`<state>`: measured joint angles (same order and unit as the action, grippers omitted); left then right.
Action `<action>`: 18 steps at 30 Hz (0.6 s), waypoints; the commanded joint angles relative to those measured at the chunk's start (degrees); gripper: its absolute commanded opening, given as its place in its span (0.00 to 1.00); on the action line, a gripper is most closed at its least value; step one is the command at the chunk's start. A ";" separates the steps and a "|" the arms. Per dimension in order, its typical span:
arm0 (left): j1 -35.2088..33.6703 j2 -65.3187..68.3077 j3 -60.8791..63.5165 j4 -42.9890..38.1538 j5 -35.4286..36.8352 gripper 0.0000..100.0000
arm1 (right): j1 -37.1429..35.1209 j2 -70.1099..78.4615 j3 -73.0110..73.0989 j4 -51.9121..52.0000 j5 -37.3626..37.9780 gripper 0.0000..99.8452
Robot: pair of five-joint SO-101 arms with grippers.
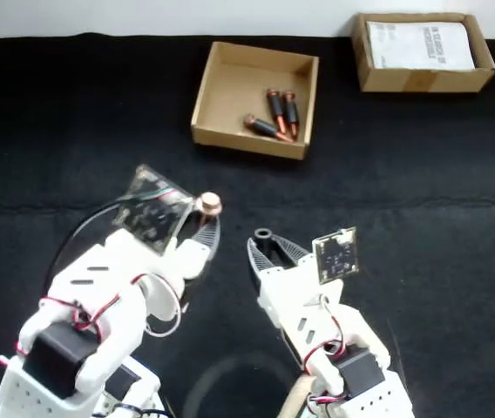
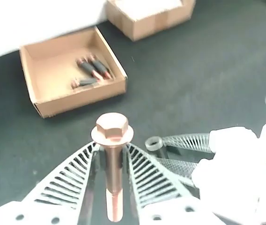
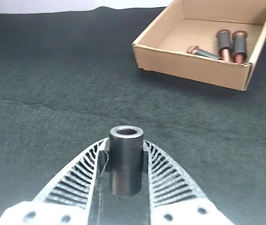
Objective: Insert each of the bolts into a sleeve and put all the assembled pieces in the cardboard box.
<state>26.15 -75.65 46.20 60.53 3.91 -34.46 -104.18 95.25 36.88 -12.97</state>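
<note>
At the left, the left gripper [image 1: 202, 225] is clamped on the bolt [image 1: 209, 205]. It grips the shank, and the head stands clear above the fingertips. Just to its right, near but apart, the right gripper [image 1: 269, 248] is closed around the sleeve [image 1: 262, 235], whose bore opens upward. Both parts hang over the black table [image 1: 73, 131], on the arms' side of the cardboard box [image 1: 247, 144].

We judge mating to be the next step, and the risks lie there. In the left wrist view the bolt's threaded end hangs free below the fingers [image 2: 72, 180]. That leaves the sleeve a free way onto it. A small tilt between shank and bore could jam the parts. Pushing then could twist either part in its grip or drop it onto the table.

The bolt is copper-coloured, with a hex head on a round flange, a smooth shank and threads at the far end. The sleeve is a plain dark grey cylinder with a thick wall. In the box lie three assembled pieces [image 1: 275, 113], dark sleeves over copper bolts.
</note>
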 commanded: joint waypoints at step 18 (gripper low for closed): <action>6.29 16.22 9.36 -37.01 11.16 0.01 | -1.27 -0.75 -0.48 -1.36 -0.18 0.01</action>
<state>30.81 -61.58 59.65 25.19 14.90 -35.60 -104.18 95.25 36.88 -12.97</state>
